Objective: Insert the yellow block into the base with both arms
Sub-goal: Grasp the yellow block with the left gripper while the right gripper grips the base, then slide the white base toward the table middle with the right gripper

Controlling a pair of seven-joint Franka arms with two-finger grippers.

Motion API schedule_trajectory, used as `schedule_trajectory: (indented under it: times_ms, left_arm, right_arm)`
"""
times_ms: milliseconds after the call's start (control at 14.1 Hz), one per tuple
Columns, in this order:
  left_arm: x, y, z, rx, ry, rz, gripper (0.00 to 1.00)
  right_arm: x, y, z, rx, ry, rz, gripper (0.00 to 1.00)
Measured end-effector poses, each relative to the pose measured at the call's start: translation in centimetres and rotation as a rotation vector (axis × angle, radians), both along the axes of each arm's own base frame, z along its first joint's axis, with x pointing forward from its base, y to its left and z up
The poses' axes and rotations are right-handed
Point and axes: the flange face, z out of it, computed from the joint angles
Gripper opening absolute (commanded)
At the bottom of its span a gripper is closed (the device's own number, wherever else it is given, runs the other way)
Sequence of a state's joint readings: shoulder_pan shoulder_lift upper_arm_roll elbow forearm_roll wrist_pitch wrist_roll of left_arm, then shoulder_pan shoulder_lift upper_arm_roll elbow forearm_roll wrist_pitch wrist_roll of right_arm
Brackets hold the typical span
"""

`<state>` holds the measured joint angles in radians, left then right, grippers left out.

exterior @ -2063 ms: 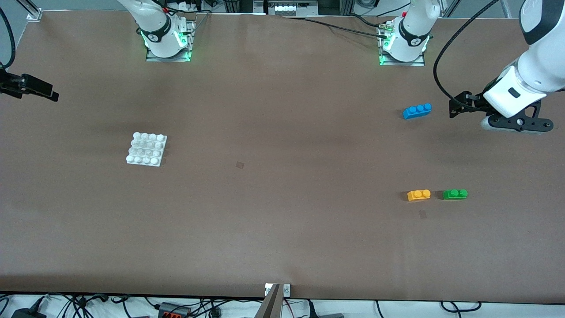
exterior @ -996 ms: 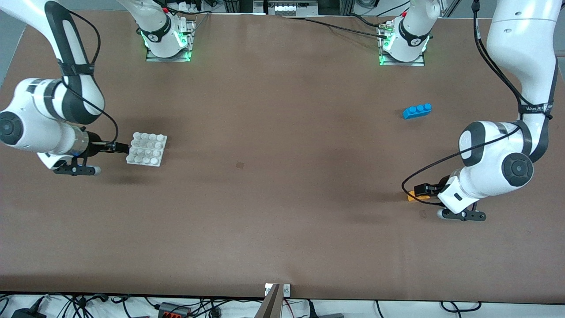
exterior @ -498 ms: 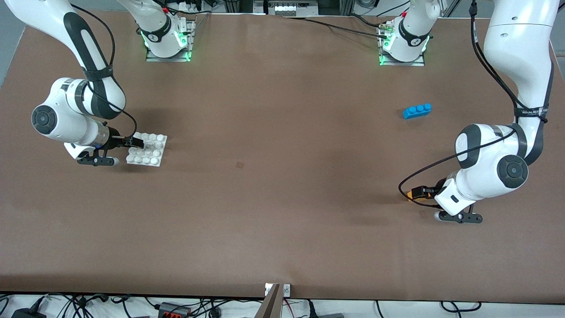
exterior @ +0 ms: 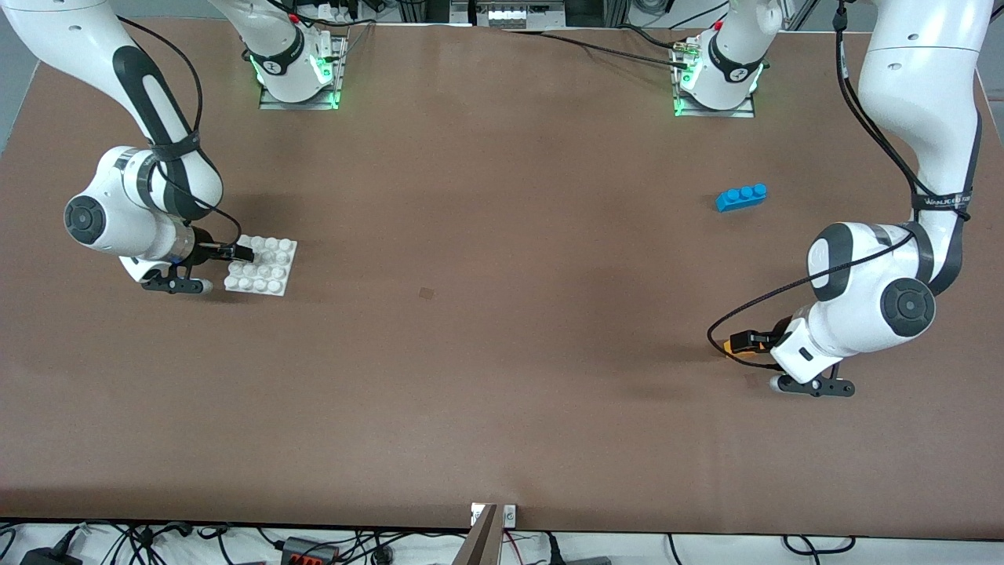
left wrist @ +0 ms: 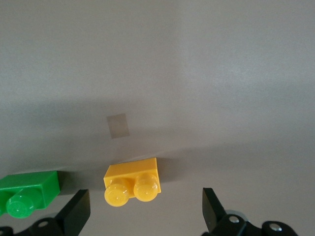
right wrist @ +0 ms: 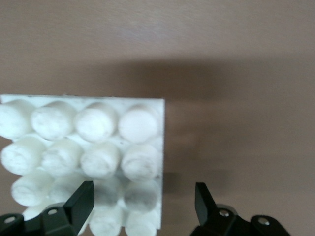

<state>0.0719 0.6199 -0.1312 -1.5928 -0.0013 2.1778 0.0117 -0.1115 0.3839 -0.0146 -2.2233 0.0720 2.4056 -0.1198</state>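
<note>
Yellow block [left wrist: 132, 181] on the worktop [exterior: 502, 314] sits below my left fingers [left wrist: 78, 210], spread wide, barely moved since a moment ago. Right fingers [right wrist: 82, 200], partly closed, not gripping, straddle the base [right wrist: 83, 147] edge toward the right arm's end.

Three bricks [left wrist: 132, 181], one base [exterior: 261, 265]

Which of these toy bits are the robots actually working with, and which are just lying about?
In use: yellow block, below the left gripper's open fingers; white base, with the right gripper at its edge.

Lying about: green brick beside the yellow block; blue brick.
</note>
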Motion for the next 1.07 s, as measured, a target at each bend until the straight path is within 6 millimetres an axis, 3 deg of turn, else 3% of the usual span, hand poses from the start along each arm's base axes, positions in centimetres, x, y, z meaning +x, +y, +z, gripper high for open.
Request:
schedule_trajectory:
  times_ms: [71,356,711,854,1067]
  left_arm:
    - [-0.1,-0.2,0.0,0.000,0.005,-0.003,1.00]
    - [-0.2,-0.2,-0.2,0.001,0.016,-0.004,1.00]
    - [-0.5,0.6,-3.7,0.001,0.060,0.008,1.00]
    - [-0.5,0.7,-5.0,0.001,0.062,0.011,1.00]
    - [-0.4,0.9,-6.5,0.001,0.056,0.015,1.00]
  right_arm:
    - [0.3,0.6,0.1,0.002,-0.016,0.009,0.90]
    - [0.4,1.1,-0.1,0.004,-0.029,0.021,0.59]
    - [0.5,1.7,-0.5,0.012,-0.027,0.042,0.58]
    - [0.6,3.4,-0.5,0.024,-0.028,0.069,0.58]
    - [0.8,7.7,-0.5,0.054,-0.031,0.140,0.58]
